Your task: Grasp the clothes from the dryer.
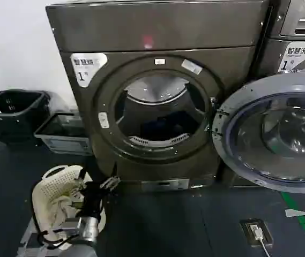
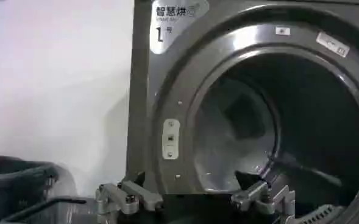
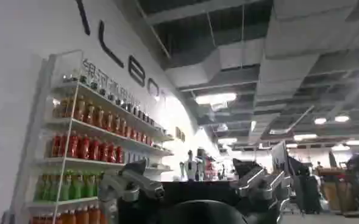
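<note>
The clothes (image 1: pixel 160 128) are sitting low in the drum of the dryer (image 1: pixel 157 91), whose door (image 1: pixel 278 134) is hanging wide open to the right. The left gripper (image 2: pixel 194 198) is hovering just outside the porthole, jaws spread and holding nothing. The right gripper (image 3: pixel 194 185) is pointing up toward a ceiling and drink shelves (image 3: pixel 88 152), jaws spread too.

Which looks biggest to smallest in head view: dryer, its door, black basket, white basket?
1. Dryer.
2. Door, swung open and cut off by the frame's right edge.
3. White basket, which sits nearer the camera.
4. Black basket.
</note>
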Controlling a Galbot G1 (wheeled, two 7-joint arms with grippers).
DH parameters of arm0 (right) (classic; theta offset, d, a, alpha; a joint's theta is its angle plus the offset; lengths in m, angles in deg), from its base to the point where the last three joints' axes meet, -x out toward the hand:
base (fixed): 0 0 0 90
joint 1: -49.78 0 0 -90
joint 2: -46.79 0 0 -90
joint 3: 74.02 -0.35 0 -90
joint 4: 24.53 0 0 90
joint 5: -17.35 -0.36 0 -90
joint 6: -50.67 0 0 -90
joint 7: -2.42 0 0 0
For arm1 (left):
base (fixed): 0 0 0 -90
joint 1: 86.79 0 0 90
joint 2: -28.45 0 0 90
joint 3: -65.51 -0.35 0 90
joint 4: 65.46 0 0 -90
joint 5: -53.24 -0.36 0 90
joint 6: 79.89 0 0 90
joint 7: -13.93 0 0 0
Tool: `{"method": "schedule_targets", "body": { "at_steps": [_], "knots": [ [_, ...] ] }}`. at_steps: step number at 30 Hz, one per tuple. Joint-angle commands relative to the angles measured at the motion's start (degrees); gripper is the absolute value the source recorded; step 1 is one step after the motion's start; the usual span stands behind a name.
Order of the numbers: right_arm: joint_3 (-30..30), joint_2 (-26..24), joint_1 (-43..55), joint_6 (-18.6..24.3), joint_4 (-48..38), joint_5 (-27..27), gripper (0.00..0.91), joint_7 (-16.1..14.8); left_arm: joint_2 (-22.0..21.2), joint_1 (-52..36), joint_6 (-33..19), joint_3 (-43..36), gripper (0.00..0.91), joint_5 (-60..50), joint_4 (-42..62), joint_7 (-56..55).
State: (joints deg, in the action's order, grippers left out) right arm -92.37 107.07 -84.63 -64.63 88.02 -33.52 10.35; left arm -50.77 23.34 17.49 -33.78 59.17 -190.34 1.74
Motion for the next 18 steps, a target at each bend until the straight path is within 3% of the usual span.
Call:
{"method": "schedule_targets", "body": {
  "at_steps": [1, 18],
  "knots": [
    [0.2, 0.0, 0.1, 0.6, 0.1, -0.4, 0.907, -0.1, 0.1, 0.1, -0.1, 0.0, 0.907, -0.1, -0.3, -0.1],
    [0.7, 0.6, 0.6, 0.8, 0.7, -0.6, 0.907, 0.1, -0.3, -0.4, 0.6, -0.2, 0.907, 0.1, -0.2, 0.2]
  ]
}}
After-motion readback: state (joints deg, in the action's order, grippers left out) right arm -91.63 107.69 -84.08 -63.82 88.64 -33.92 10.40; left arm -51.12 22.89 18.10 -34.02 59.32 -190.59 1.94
